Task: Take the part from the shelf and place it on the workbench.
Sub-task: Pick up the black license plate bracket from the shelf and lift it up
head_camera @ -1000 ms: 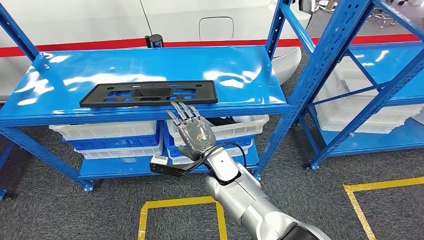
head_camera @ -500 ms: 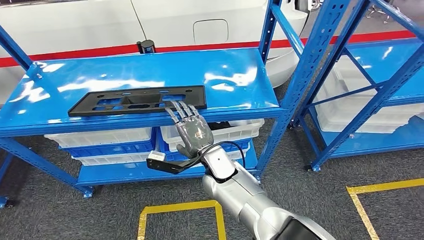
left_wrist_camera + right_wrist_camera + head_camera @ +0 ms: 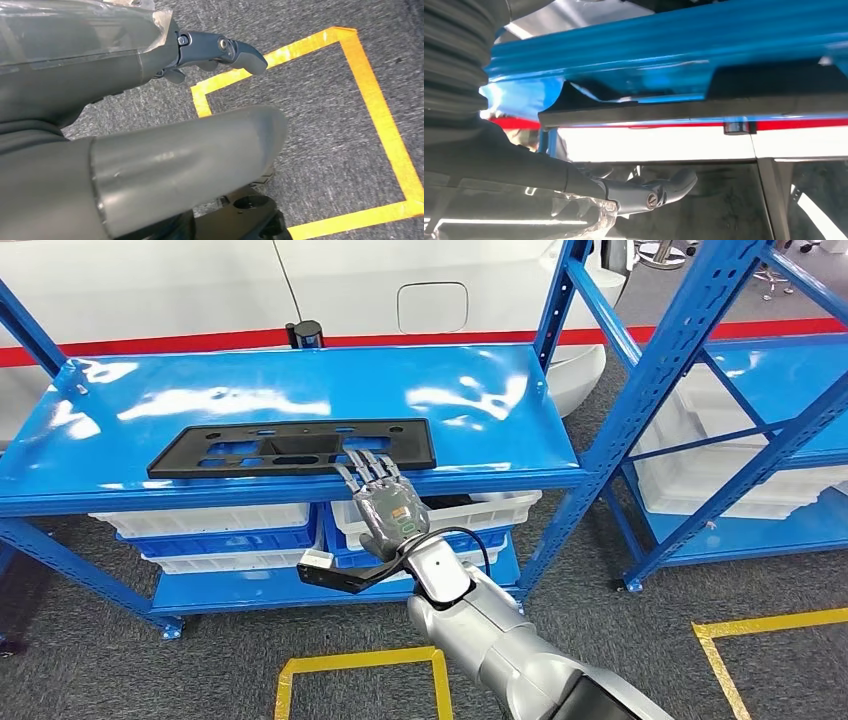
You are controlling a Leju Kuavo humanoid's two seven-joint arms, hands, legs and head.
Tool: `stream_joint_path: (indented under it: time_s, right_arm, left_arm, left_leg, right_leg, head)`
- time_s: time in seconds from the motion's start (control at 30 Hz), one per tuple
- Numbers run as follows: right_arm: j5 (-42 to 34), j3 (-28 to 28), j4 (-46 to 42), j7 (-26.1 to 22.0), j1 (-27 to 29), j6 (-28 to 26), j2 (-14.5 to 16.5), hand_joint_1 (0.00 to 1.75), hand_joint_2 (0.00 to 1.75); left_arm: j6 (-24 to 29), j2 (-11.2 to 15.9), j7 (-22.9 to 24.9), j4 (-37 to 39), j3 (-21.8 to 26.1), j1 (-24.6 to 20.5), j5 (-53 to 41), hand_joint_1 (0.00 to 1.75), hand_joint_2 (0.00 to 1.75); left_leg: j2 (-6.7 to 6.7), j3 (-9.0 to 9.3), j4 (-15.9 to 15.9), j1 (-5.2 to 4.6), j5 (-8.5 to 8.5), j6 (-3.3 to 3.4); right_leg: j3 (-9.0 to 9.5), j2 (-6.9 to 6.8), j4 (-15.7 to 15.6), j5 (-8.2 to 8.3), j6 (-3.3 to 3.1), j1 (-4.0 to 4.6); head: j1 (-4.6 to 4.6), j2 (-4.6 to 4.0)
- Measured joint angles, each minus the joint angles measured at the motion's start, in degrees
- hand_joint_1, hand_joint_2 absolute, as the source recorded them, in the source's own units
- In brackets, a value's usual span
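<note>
Right hand (image 3: 388, 502) is up at the front lip of the blue shelf (image 3: 300, 380), fingers (image 3: 366, 466) stretched flat with the tips reaching over the near edge of the black part (image 3: 290, 447). Nothing gripped yet as far as I can see. The part lies flat on the shelf just beyond the fingertips, running mostly off to the hand's left.

Left hand (image 3: 220, 50) hangs low over the floor, fingers loosely apart, holding nothing.

Risks:
- Contact sits near the part's right end, so a lift from there could tip or swing the long side.
- Flat fingers may just shove it deeper onto the shelf.
- The thin plate sits on the glossy shelf, so it could slip.
</note>
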Motion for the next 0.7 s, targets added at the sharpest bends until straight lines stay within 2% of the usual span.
stream_joint_path:
  time_s: [0.03,0.07,0.1,0.13,0.17,0.2,0.23,0.27,0.33,0.37,0.43,0.47,0.53,0.57,0.6,0.63,0.7]
  right_arm:
    - [0.19,0.21,0.48,0.24,-0.02,-0.11,-0.05,0.00,1.75]
    - [0.36,0.40,0.96,0.46,0.02,-0.15,-0.11,0.00,1.75]
    - [0.53,0.57,1.37,0.65,0.05,-0.15,-0.15,0.00,1.75]
    - [0.66,0.71,1.68,0.79,0.06,-0.15,-0.17,0.00,1.75]
    - [0.80,0.84,1.90,0.92,0.02,-0.15,-0.16,0.00,1.75]
    - [0.92,0.97,2.07,1.05,-0.02,-0.14,-0.13,0.00,1.75]
    - [1.03,1.11,2.21,1.18,-0.07,-0.12,-0.06,0.00,1.75]
    - [1.11,1.25,2.35,1.31,-0.11,-0.10,-0.01,0.00,1.75]
    - [1.22,1.43,2.62,1.54,-0.15,-0.09,0.08,0.00,1.75]
    - [1.24,1.45,2.73,1.60,-0.16,-0.09,0.12,0.00,1.75]
    - [1.27,1.46,2.92,1.64,-0.28,-0.08,0.16,0.00,1.75]
    - [1.28,1.49,3.00,1.64,-0.33,-0.05,0.18,0.00,1.75]
    - [1.30,1.71,3.19,1.64,-0.37,0.09,0.15,0.00,1.75]
    - [1.30,1.85,3.28,1.64,-0.32,0.17,0.15,0.00,1.75]
    - [1.30,1.97,3.37,1.64,-0.29,0.25,0.14,0.00,1.75]
    - [1.30,2.03,3.43,1.64,-0.27,0.30,0.14,0.00,1.75]
    - [1.30,2.11,3.49,1.64,-0.28,0.34,0.15,0.00,1.75]
  left_arm:
    - [-0.01,-0.02,0.02,0.00,0.00,0.01,-0.04,0.00,0.00]
    - [-0.02,-0.04,0.06,0.00,0.00,0.02,-0.10,0.00,0.00]
    - [-0.04,-0.07,0.10,0.00,0.01,0.04,-0.14,0.00,0.00]
    - [-0.05,-0.11,0.15,0.00,0.01,0.05,-0.18,0.00,0.00]
    - [-0.09,-0.17,0.17,0.00,0.00,0.05,-0.23,0.00,0.00]
    - [-0.13,-0.22,0.18,0.00,-0.01,0.04,-0.28,0.00,0.00]
    - [-0.18,-0.28,0.19,0.00,-0.01,0.02,-0.33,0.00,0.00]
    - [-0.25,-0.34,0.19,0.00,-0.02,0.01,-0.39,0.00,0.00]
    - [-0.35,-0.46,0.20,0.00,-0.02,-0.02,-0.47,0.00,0.00]
    - [-0.38,-0.51,0.20,-0.01,-0.02,-0.04,-0.51,0.00,0.00]
    - [-0.38,-0.56,0.20,-0.02,-0.02,-0.09,-0.55,0.00,0.00]
    - [-0.37,-0.57,0.20,-0.02,-0.02,-0.09,-0.56,0.00,0.00]
    - [-0.30,-0.59,0.20,-0.02,-0.02,-0.04,-0.57,0.00,0.00]
    - [-0.26,-0.59,0.21,-0.01,-0.02,0.00,-0.57,0.00,0.00]
    - [-0.22,-0.59,0.21,-0.01,-0.02,0.03,-0.56,0.00,0.00]
    - [-0.19,-0.59,0.21,0.00,-0.02,0.04,-0.55,0.00,0.00]
    - [-0.17,-0.58,0.20,0.00,-0.02,0.04,-0.53,0.00,0.00]
  left_leg:
    - [-0.01,0.03,0.01,-0.07,-0.09,0.13]
    - [-0.07,0.08,0.02,-0.14,-0.19,0.18]
    - [-0.15,0.16,0.03,-0.18,-0.29,0.17]
    - [-0.25,0.33,0.04,-0.20,-0.42,0.07]
    - [-0.33,0.56,0.05,-0.20,-0.58,-0.08]
    - [-0.38,0.77,0.10,-0.29,-0.79,-0.31]
    - [-0.39,0.93,0.14,-0.38,-1.03,-0.58]
    - [-0.39,1.02,0.18,-0.44,-1.25,-0.87]
    - [-0.32,1.15,0.11,-0.37,-1.56,-1.50]
    - [-0.29,1.15,0.20,-0.20,-1.75,-1.81]
    - [-0.20,0.27,2.53,-0.01,-3.24,-2.42]
    - [-0.16,-1.04,5.36,0.10,-4.68,-2.69]
    - [-0.09,-5.13,12.88,0.20,-7.76,-3.20]
    - [-0.07,-6.93,15.51,0.27,-8.31,-3.39]
    - [-0.05,-7.85,16.14,0.32,-7.70,-3.52]
    - [-0.01,-7.55,14.44,0.41,-5.95,-3.57]
    - [0.12,-4.30,6.74,0.57,-1.56,-3.42]
  right_leg:
    - [-2.35,0.00,3.90,-1.11,-0.01,-0.04]
    - [-4.01,0.00,6.29,-1.48,0.18,-0.07]
    - [-4.41,-0.01,6.25,-0.87,0.54,-0.07]
    - [-3.47,-0.03,3.64,0.64,0.98,-0.08]
    - [-1.51,-0.09,-0.74,2.63,1.35,-0.08]
    - [0.50,-0.19,-5.12,4.45,1.43,-0.04]
    - [2.15,-0.28,-8.50,5.81,1.25,0.02]
    - [3.06,-0.34,-10.36,6.51,0.86,0.10]
    - [3.42,-0.33,-10.90,6.73,-0.11,0.20]
    - [3.63,-0.30,-11.10,6.78,-0.53,-0.01]
    - [4.37,-0.30,-11.60,6.82,-1.35,-0.45]
    - [4.73,-0.32,-11.77,6.78,-1.66,-0.61]
    - [5.00,-0.35,-11.77,6.52,-2.08,-0.51]
    - [5.05,-0.33,-11.73,6.42,-2.19,-0.47]
    - [5.10,-0.29,-11.64,6.27,-2.21,-0.45]
    - [5.20,-0.22,-11.53,6.09,-2.14,-0.46]
    - [5.52,-0.08,-11.23,5.55,-1.74,-0.44]
  head:
    - [0.19,0.00]
    - [0.29,0.00]
    - [0.37,0.00]
    - [0.46,0.00]
    - [0.55,0.00]
    - [0.69,0.00]
    - [0.78,0.00]
    - [0.78,0.00]
    - [0.66,0.00]
    - [0.60,0.00]
    - [0.30,-0.01]
    - [-0.01,-0.01]
    - [-0.57,0.00]
    - [-0.67,0.00]
    - [-0.72,0.00]
    - [-0.80,0.00]
    - [-1.02,0.00]
